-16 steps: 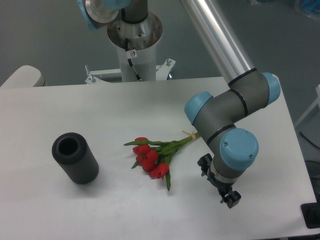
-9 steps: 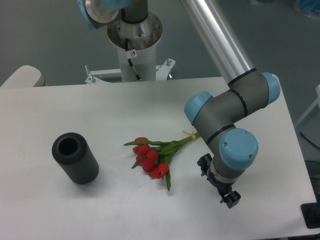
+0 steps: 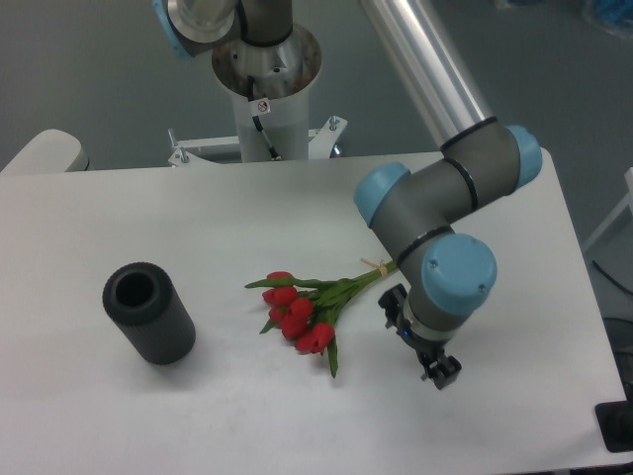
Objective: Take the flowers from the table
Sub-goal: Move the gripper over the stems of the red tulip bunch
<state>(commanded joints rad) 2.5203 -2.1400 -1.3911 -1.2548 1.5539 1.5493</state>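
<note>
The flowers (image 3: 307, 305), a small bunch of red tulips with green stems and a pale band, lie flat on the white table (image 3: 198, 218) near its middle, heads toward the front left and stems toward the back right. The gripper (image 3: 420, 341) hangs under the arm's blue-capped wrist just right of the stems, low over the table and apart from the bunch. Its fingers show under the wrist, and its jaws stand wide open. It holds nothing that I can see.
A black cylinder (image 3: 149, 313) with an open top stands on the left of the table. The arm's base column (image 3: 265, 79) stands behind the table's back edge. The arm's silver tube (image 3: 425, 69) slants over the back right.
The wrist and gripper have shifted a little to the left, closer to the stem end of the flowers. The flowers and the cylinder have not moved.
</note>
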